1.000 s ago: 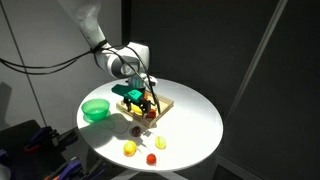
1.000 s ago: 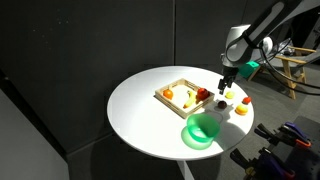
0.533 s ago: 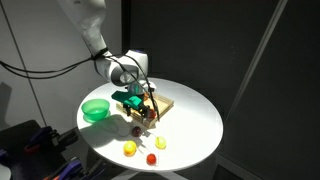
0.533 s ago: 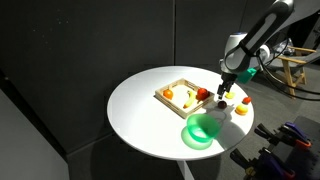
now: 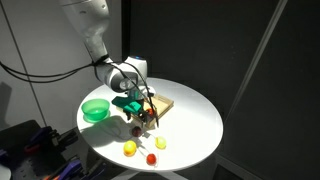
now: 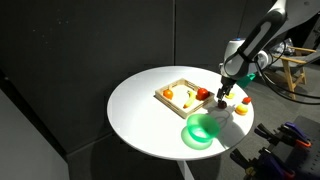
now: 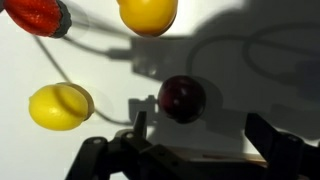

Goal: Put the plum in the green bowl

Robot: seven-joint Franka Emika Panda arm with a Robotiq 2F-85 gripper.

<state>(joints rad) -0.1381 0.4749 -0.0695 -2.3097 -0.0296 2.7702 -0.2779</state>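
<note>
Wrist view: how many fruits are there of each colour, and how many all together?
Dark purple: 1, the plum
Red: 1, the red fruit, partly cut off by the picture's edge
Yellow: 2, the lemon-yellow fruit and the golden-yellow fruit
Total: 4

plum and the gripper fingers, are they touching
Apart. In the wrist view the plum sits between the fingers of the open gripper, with bare table showing on either side.
</note>
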